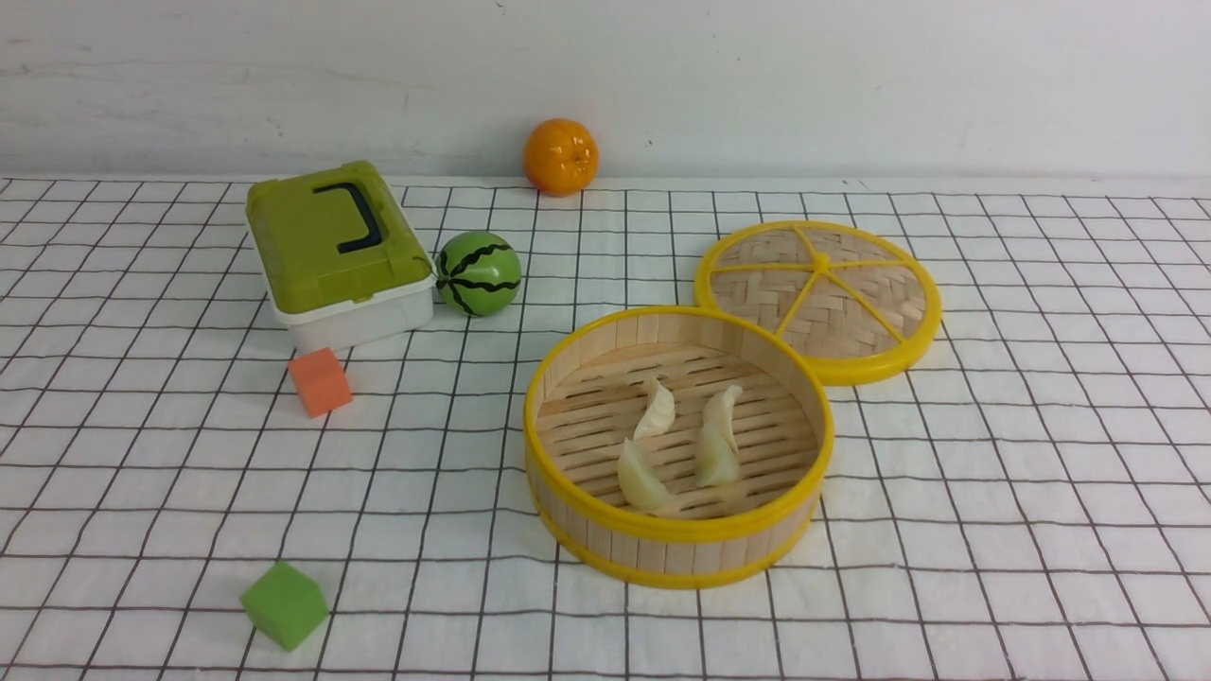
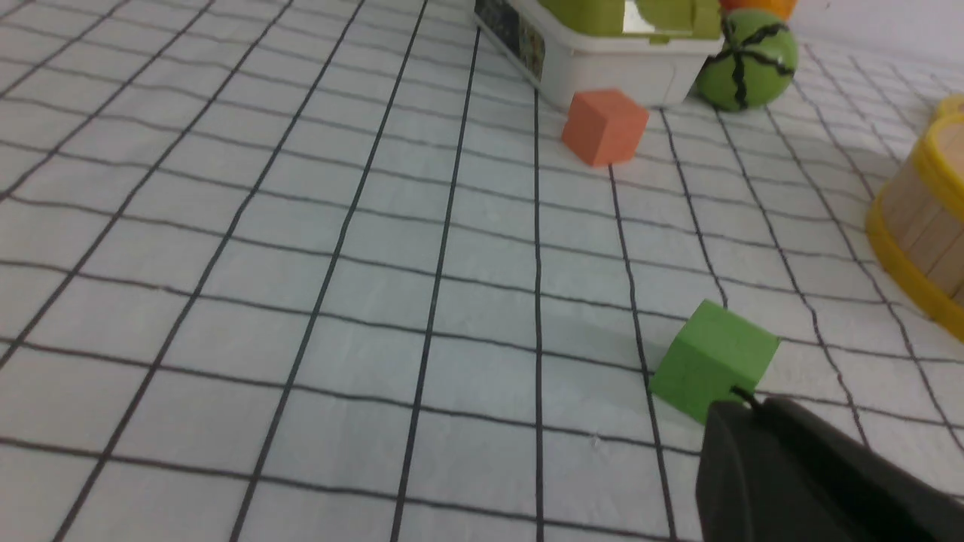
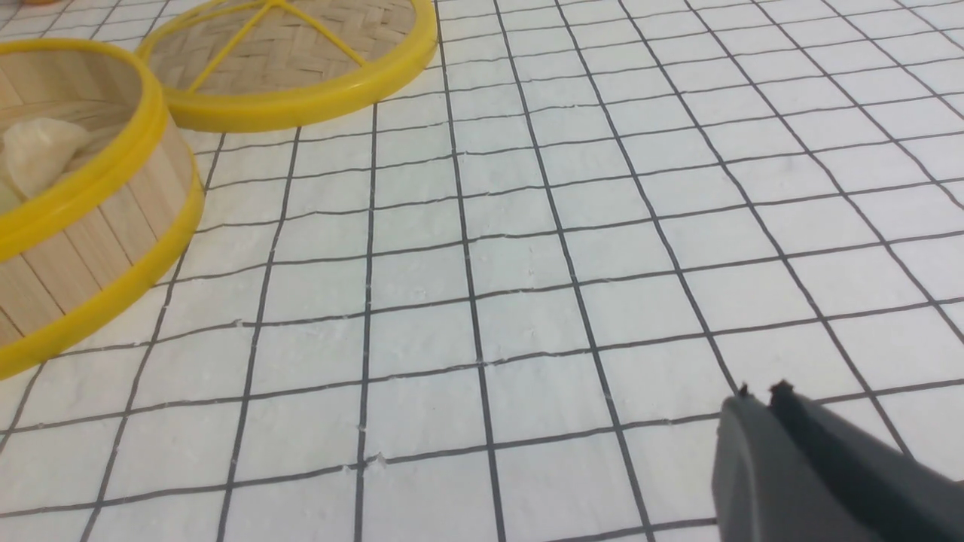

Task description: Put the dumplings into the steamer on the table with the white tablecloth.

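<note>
The steamer (image 1: 677,532), a round bamboo basket with yellow rims, stands at the middle of the table on the white tablecloth (image 1: 1003,492). Several cream-white dumplings (image 1: 655,409) lie on its slatted floor. Neither gripper shows in the front view. In the left wrist view my left gripper (image 2: 742,399) is shut and empty, its tips just in front of a green cube (image 2: 712,365), with the steamer's wall (image 2: 922,222) off to one side. My right gripper (image 3: 761,390) hangs shut and empty over bare cloth, well apart from the steamer (image 3: 90,226), where one dumpling (image 3: 41,154) shows.
A flat woven lid with yellow spokes (image 1: 818,298) lies behind the steamer on its right. A green-lidded white box (image 1: 331,246), a watermelon ball (image 1: 479,273) and an orange cube (image 1: 320,381) sit at the back left. An orange (image 1: 561,156) rests by the wall. The green cube (image 1: 284,605) is at the front left.
</note>
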